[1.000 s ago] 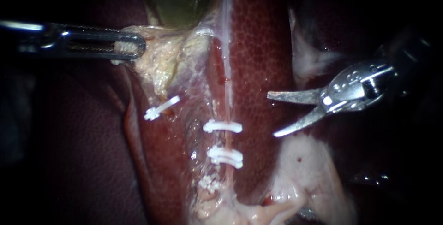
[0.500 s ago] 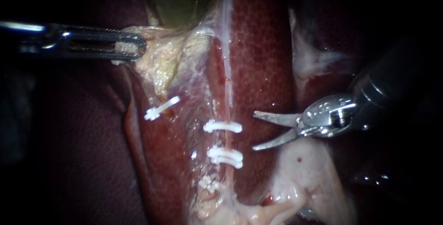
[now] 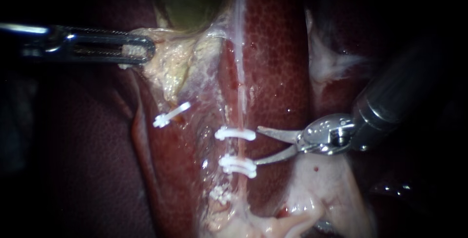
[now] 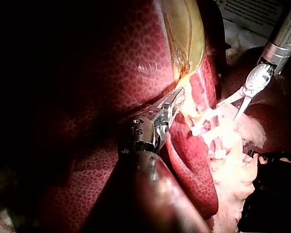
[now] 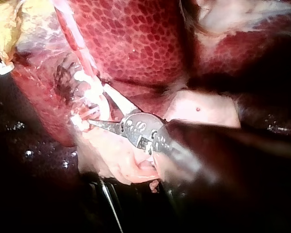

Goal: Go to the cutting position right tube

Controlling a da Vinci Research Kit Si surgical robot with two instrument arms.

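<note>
Hovering beside the clipped right tube (image 3: 240,146) — right instrument (image 3: 256,145), blades apart

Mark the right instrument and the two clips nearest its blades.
Right instrument (image 3: 256,145): endoscope view, between its open blade tips.
Upper clip (image 3: 235,133): endoscope view, clip's middle.
Lower clip (image 3: 237,165): endoscope view, clip's middle.

No legible text; printed sheet (image 4: 254,12) too blurred to read.

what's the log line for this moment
left instrument: shut on pale tissue | right instrument: jaws open beside right tube, between upper clip, lower clip
</note>
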